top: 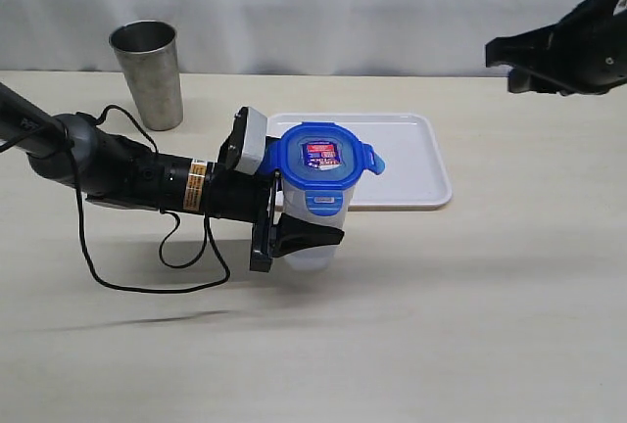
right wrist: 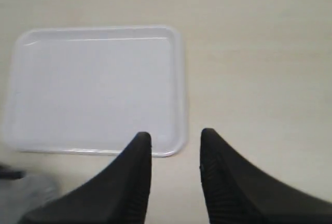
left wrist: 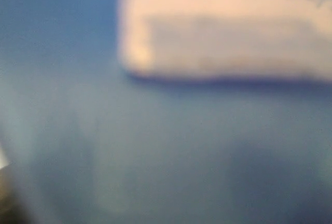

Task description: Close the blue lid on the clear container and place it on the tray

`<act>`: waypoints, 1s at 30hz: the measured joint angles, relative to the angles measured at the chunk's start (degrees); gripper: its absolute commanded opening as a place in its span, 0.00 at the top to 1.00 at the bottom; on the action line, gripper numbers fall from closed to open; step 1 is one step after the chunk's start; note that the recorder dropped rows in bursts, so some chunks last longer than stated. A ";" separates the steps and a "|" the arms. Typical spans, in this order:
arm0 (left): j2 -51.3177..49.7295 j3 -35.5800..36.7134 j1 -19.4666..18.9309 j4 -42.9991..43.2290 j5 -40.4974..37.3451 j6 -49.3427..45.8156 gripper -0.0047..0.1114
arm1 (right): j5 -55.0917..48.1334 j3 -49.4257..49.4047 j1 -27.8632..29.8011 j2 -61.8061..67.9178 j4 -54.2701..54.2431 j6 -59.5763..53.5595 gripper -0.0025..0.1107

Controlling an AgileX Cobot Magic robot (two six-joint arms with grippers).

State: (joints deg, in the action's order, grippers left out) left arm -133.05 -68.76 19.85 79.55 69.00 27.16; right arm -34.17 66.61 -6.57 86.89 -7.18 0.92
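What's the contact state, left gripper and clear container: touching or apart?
Touching. In the exterior view, a dark finger of the left gripper lies flat against the side of the clear container, with no gap between them. The left wrist view is too blurred to confirm this.

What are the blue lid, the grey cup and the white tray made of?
The blue lid looks like glossy plastic: bright even colour, moulded flaps. The grey cup looks like brushed metal, with dull streaky reflections. The white tray is probably smooth plastic, with rounded corners.

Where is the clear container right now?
In the exterior view the clear container is near the middle, held by the left pincer, blue lid on top, at the tray's near left corner.
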 measured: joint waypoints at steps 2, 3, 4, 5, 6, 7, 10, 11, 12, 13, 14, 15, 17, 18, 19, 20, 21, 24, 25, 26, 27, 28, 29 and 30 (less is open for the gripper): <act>0.00 0.00 0.00 0.00 0.00 0.00 0.96 | -4.08 1.64 0.38 0.00 -13.68 -12.61 0.70; 0.00 0.00 0.00 0.00 0.00 0.00 0.96 | -5.74 2.01 0.38 0.00 -18.29 -16.75 0.70; 0.00 0.00 0.00 0.00 0.00 0.00 0.96 | -7.76 2.38 0.38 0.00 -23.84 -21.45 0.69; 0.00 0.00 0.00 0.00 -0.10 0.00 0.96 | -11.87 2.52 0.38 0.00 -32.47 -28.58 0.68; 0.00 0.00 0.00 -0.10 -0.21 0.00 0.96 | -13.68 2.52 0.38 0.00 -36.09 -31.42 0.64; 0.11 0.00 0.00 -0.10 -0.29 0.00 0.96 | -16.51 2.63 0.38 0.00 -40.71 -34.72 0.62; 0.23 0.00 0.00 -0.10 -0.73 0.00 0.96 | -17.38 2.35 -1.72 0.00 -42.85 -35.98 0.60; 0.27 0.00 0.00 -0.10 -0.84 0.00 0.96 | -16.29 1.54 -3.33 0.00 -42.48 -35.19 0.60; 0.36 0.00 0.00 -0.10 -0.96 0.00 0.96 | -14.24 0.72 -5.46 0.07 -41.04 -33.13 0.60; 0.36 0.00 0.00 -0.10 -0.96 0.00 0.96 | -12.42 0.12 -7.04 0.29 -38.90 -30.63 0.60; 0.36 0.00 0.00 -0.10 -0.96 0.00 0.96 | -10.93 -0.27 -8.21 0.46 -37.04 -28.51 0.60; 0.36 0.00 0.00 -0.10 -0.96 0.00 0.96 | -9.61 -0.36 -9.20 0.62 -35.25 -26.30 0.60; 0.36 0.00 0.00 -0.10 -0.96 0.00 0.96 | -7.67 -0.57 -10.95 1.30 -32.36 -22.03 0.60; 0.36 0.00 0.00 -0.10 -1.07 0.00 0.96 | -7.51 -0.57 -11.57 2.47 -31.91 -20.98 0.60; 0.36 0.00 0.00 -0.10 -1.07 0.00 0.96 | -7.51 -0.57 -11.82 3.17 -31.83 -20.74 0.60; 0.36 0.00 0.00 -0.10 -1.07 0.00 0.96 | -7.37 -0.57 -11.89 3.96 -31.70 -20.42 0.60; 0.36 0.00 0.00 -0.10 -1.07 0.00 0.96 | -7.29 -0.57 -11.92 5.50 -31.60 -20.19 0.60; 0.36 0.00 0.00 -0.10 -1.07 0.00 0.96 | -6.75 -0.57 -12.02 8.19 -32.28 -19.70 0.60; 0.36 0.00 0.00 -0.21 -1.17 0.00 0.96 | -6.60 -0.46 -12.02 8.47 -32.55 -19.70 0.60; 0.36 0.00 0.00 -0.31 -1.17 0.00 0.96 | -6.55 -0.38 -12.02 8.83 -33.13 -19.82 0.60; 0.36 0.00 -0.14 -0.31 -1.17 0.12 0.96 | -6.44 -0.24 -12.02 8.92 -33.32 -19.94 0.60; 0.36 0.00 -0.18 -0.31 -1.17 0.12 0.96 | -6.40 -0.11 -12.02 9.16 -33.56 -20.16 0.60; 0.36 0.00 -0.28 -0.31 -1.17 0.12 0.96 | -6.40 -0.11 -12.02 9.16 -34.02 -20.34 0.60; 0.36 0.00 -0.28 -0.31 -1.17 0.12 0.96 | -6.40 -0.11 -12.02 9.16 -34.58 -20.83 0.60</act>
State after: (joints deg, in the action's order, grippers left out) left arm -132.69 -68.76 19.57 79.24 67.83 27.27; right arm -40.57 66.50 -18.59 96.05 -41.76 -19.92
